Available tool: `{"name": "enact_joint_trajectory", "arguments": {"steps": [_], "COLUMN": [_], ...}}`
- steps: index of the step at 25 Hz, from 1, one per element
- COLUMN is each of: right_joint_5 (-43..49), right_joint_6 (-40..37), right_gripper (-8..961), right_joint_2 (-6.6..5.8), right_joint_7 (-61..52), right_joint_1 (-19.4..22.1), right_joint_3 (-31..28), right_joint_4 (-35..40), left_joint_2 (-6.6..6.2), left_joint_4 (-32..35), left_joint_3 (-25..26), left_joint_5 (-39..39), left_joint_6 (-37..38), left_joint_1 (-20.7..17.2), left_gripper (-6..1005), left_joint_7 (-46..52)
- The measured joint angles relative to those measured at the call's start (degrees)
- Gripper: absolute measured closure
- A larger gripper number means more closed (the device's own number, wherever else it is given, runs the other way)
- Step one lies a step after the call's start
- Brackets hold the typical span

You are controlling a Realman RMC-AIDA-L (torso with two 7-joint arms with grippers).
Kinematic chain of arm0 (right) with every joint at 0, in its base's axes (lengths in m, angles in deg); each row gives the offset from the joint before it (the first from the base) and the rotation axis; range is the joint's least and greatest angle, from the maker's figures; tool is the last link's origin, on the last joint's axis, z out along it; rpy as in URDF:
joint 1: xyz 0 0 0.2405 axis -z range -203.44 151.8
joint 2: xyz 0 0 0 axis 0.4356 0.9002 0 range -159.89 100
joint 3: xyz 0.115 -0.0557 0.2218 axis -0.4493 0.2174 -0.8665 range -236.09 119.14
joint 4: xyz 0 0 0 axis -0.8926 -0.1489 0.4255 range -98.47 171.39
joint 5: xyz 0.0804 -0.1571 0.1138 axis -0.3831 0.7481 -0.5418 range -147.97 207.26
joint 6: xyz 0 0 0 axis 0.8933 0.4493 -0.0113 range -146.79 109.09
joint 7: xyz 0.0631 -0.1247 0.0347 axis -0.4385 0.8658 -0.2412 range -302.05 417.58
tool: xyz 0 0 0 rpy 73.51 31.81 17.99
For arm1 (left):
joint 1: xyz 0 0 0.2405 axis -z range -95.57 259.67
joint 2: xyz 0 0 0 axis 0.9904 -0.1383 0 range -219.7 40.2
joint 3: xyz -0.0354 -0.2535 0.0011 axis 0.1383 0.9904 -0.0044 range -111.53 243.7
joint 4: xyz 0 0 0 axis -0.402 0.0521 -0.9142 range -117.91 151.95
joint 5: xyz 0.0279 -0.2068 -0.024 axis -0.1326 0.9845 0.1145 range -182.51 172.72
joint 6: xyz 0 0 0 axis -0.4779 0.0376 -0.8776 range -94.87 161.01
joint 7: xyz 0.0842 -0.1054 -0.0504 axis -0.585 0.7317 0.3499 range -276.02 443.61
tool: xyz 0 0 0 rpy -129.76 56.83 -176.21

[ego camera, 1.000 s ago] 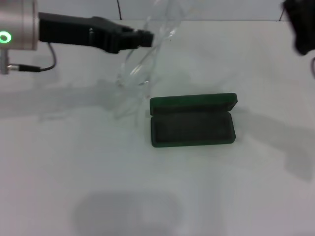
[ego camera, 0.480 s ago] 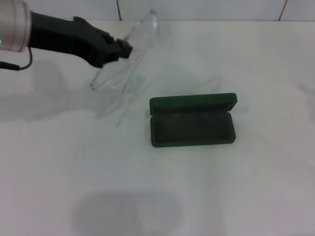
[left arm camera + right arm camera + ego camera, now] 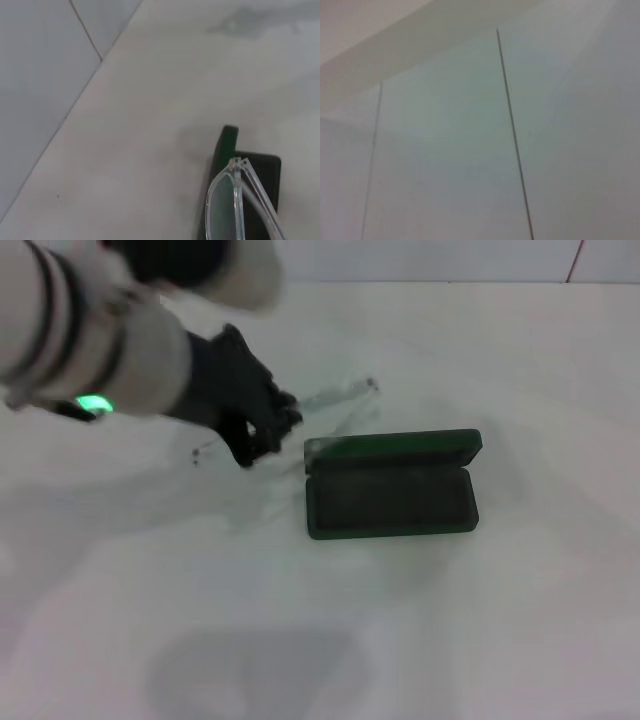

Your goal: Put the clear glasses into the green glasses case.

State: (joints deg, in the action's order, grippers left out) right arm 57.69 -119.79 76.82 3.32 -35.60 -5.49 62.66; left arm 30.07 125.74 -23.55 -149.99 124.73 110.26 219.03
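Soft, even light leaves faint grey shadows on the white table point(image 3: 520, 620). The left arm point(image 3: 90, 350) is smeared by blur, and the wall point(image 3: 445, 150) looks hazy.

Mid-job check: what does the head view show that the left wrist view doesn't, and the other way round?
Only the head view shows the left gripper shut on the clear glasses, just left of the whole open green glasses case. Only the left wrist view shows a lens and hinge of the glasses close up, overlapping one end of the case, plus the tiled wall. Both show glasses, case and the white table.
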Motion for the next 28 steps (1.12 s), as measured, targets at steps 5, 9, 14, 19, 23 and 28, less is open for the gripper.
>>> {"name": "enact_joint_trajectory", "arguments": {"steps": [5, 9, 14, 19, 23, 28], "right_joint_5": [0.6, 3.8, 18.3, 35.9, 45.7, 50.0], "right_joint_6": [0.8, 0.5, 0.5, 3.7, 5.3, 5.4], "right_gripper": [946, 946, 946, 946, 946, 946], "right_joint_2": [-0.16, 0.02, 0.87, 3.22, 5.53, 7.16], "right_joint_7": [0.5, 0.7, -0.5, -6.3, -9.7, -11.6], "right_joint_1": [-0.3, -0.4, -0.8, -1.3, -1.3, -1.8], "right_joint_3": [-0.4, -0.4, 0.0, -0.3, -0.3, 0.7], "right_joint_4": [-0.1, 0.1, 5.2, 15.5, 21.5, 24.1], "left_joint_2": [0.11, 0.25, 0.15, 0.01, 0.02, -0.06], "left_joint_4": [2.7, 2.1, 4.8, 6.9, 7.0, 6.9], "left_joint_3": [-18.6, -25.1, -25.1, -24.7, -25.1, -24.8], "left_joint_5": [-15.1, -17.0, -17.2, -17.2, -17.2, -17.3], "left_joint_6": [-4.6, -7.2, -9.7, -9.2, -8.9, -8.8], "left_joint_1": [-1.6, -1.3, -1.5, -0.5, 0.2, 0.3], "left_gripper": [924, 924, 924, 924, 924, 924], "left_joint_7": [8.7, 13.4, 15.3, 15.5, 15.3, 15.2]}}
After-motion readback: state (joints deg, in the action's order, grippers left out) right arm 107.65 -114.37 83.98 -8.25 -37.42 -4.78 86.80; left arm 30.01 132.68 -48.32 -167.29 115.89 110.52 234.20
